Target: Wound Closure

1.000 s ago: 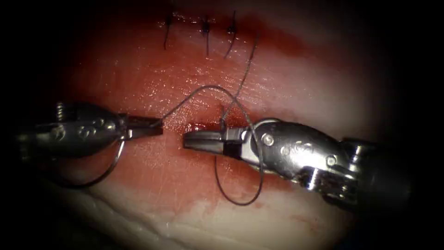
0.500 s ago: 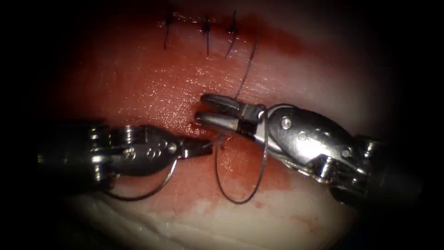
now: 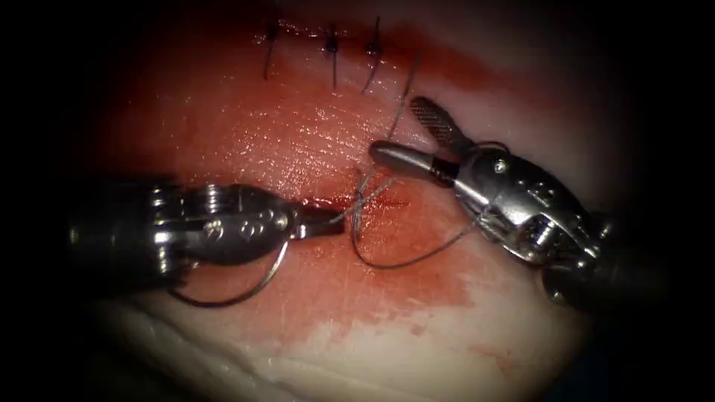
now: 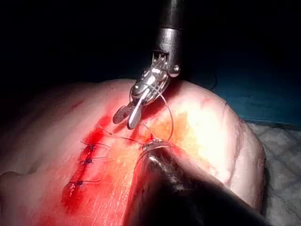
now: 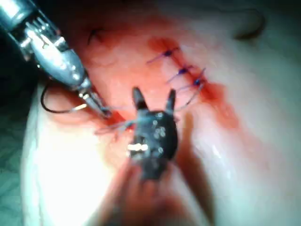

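While left gripper (image 3: 331, 221) pinches thread (image 3: 417, 257), right gripper (image 3: 402, 134) gapes empty.

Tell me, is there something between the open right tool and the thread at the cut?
Nothing visible. The right tool, jaws open, holds nothing; the thread lies just below its lower jaw, a loop around its wrist. The left tool holds the thread.

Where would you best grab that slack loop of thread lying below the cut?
Probably the thread at its low curve, from the right: it lies free on the tissue, nearest the open, empty right gripper. The left gripper is shut on thread by the cut; the needle seems to hang beneath it, outside tissue.
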Motion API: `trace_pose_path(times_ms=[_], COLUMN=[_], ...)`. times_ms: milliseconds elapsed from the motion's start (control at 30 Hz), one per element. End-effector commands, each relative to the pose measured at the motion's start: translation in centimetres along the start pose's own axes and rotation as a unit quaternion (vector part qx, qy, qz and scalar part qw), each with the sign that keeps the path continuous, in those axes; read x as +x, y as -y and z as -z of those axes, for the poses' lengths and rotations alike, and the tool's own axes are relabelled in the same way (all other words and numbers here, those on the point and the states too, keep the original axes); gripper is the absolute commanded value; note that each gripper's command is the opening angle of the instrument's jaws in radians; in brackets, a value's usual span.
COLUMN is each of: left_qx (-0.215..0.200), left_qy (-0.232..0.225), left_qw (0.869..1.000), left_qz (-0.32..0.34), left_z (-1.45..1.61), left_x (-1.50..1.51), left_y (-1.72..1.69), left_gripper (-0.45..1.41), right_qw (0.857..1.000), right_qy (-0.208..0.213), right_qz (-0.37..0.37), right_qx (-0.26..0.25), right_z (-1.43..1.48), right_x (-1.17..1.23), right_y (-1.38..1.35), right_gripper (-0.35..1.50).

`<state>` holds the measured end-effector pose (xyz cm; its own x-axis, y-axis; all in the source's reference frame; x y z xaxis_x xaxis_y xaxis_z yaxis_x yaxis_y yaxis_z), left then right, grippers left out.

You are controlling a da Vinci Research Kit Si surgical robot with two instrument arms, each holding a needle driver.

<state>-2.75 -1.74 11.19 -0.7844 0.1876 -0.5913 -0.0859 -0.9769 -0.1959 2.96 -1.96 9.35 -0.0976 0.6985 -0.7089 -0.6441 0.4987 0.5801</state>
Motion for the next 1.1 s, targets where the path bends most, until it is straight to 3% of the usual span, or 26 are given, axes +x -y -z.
trace_pose_path(times_ms=[33,200,600,633,667,700,733,767,867,967,1100], left_qx=[0.0,0.0,0.0,0.0,-0.001,-0.001,-0.001,-0.002,-0.004,-0.006,-0.007], left_qy=[0.0,0.0,-0.001,-0.001,-0.001,-0.001,-0.001,-0.002,-0.003,-0.004,-0.005], left_qw=[1.0,1.0,1.0,1.0,1.0,1.0,1.0,1.0,1.0,1.0,1.0], left_qz=[0.0,0.0,0.0,-0.001,-0.001,0.002,0.002,0.001,0.001,0.0,0.002], left_z=[-0.09,-0.11,-0.11,-0.1,-0.1,-0.1,-0.09,-0.09,-0.06,-0.03,-0.02], left_x=[0.02,0.04,0.04,0.03,0.03,0.03,0.02,0.01,-0.03,-0.06,-0.07], left_y=[0.02,0.04,0.03,0.03,0.03,0.03,0.03,0.04,0.05,0.05,0.05], left_gripper=[-0.45,-0.45,-0.45,-0.45,-0.45,-0.45,-0.45,-0.45,-0.45,-0.45,-0.45], right_qw=[1.0,0.999,0.998,0.998,0.998,0.998,0.998,0.998,0.998,0.997,0.997], right_qy=[0.003,0.012,0.019,0.021,0.023,0.027,0.028,0.031,0.037,0.053,0.055], right_qz=[-0.01,-0.033,-0.049,-0.052,-0.055,-0.059,-0.06,-0.06,-0.059,-0.057,-0.056], right_qx=[-0.012,-0.018,-0.025,-0.02,-0.012,-0.002,0.0,0.001,-0.002,-0.009,-0.019], right_z=[-0.12,-0.26,-0.55,-0.55,-0.55,-0.54,-0.53,-0.52,-0.54,-0.56,-0.59], right_x=[-0.15,-0.31,-0.32,-0.32,-0.32,-0.31,-0.31,-0.3,-0.3,-0.3,-0.3], right_y=[-0.07,-0.17,-0.1,-0.09,-0.08,-0.07,-0.06,-0.04,-0.06,-0.1,-0.13], right_gripper=[1.06,1.1,1.05,0.89,0.61,0.14,-0.2,-0.35,-0.35,0.57,0.96])
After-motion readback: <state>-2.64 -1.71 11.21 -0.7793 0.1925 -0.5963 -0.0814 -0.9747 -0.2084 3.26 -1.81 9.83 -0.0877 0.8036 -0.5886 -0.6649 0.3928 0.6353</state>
